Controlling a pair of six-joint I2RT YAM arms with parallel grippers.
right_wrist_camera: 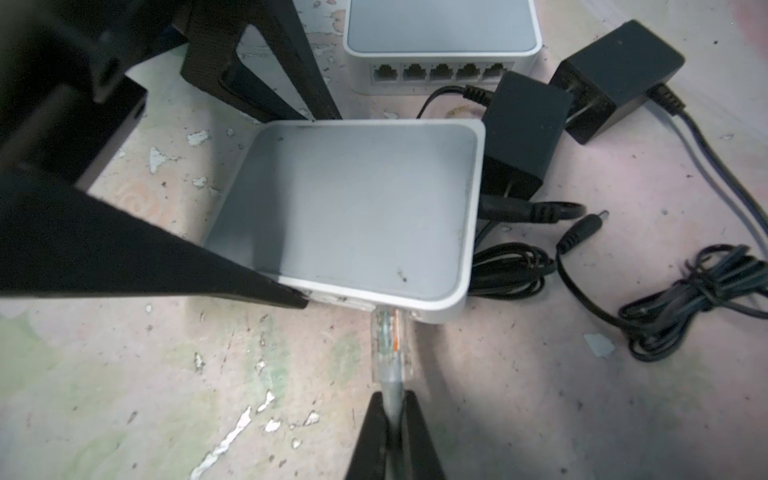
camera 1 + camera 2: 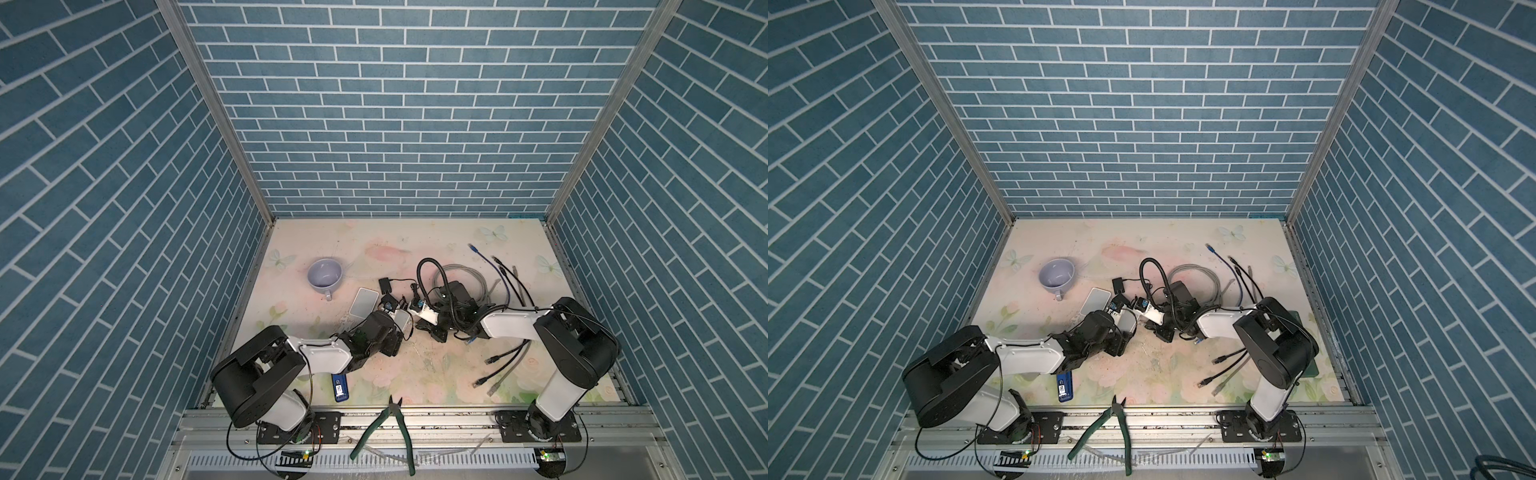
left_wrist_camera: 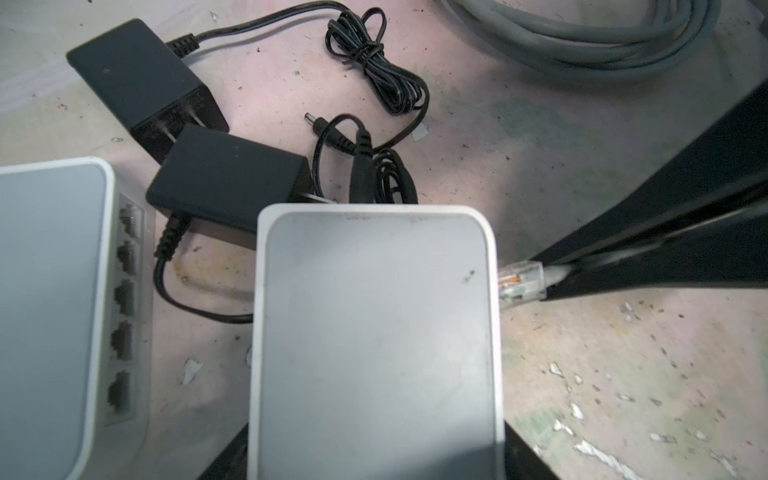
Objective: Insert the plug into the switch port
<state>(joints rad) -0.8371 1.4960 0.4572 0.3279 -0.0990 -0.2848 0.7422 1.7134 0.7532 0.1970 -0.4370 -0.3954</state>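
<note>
My left gripper (image 3: 376, 432) is shut on a white switch (image 3: 374, 332) lying flat, one black finger along each long side (image 1: 249, 274). The port side of that switch (image 1: 353, 208) faces my right gripper (image 1: 392, 401). The right gripper is shut on a grey cable just behind a clear plug (image 1: 388, 345). The plug's tip (image 3: 521, 284) touches the switch's port side, and most of its body is still outside. The ports themselves are hidden under the switch's top edge. In both top views the two grippers meet mid-table around the switch (image 2: 402, 319) (image 2: 1126, 321).
A second white switch (image 3: 50, 311) (image 1: 440, 33) with several open ports lies just beside the left gripper. Two black power adapters (image 3: 224, 187) (image 3: 141, 83) with tangled leads, a grey cable coil (image 2: 461, 282), loose patch cables (image 2: 505, 357), a cup (image 2: 325, 275), pliers (image 2: 388, 428) and a blue stick (image 2: 340, 387) are around.
</note>
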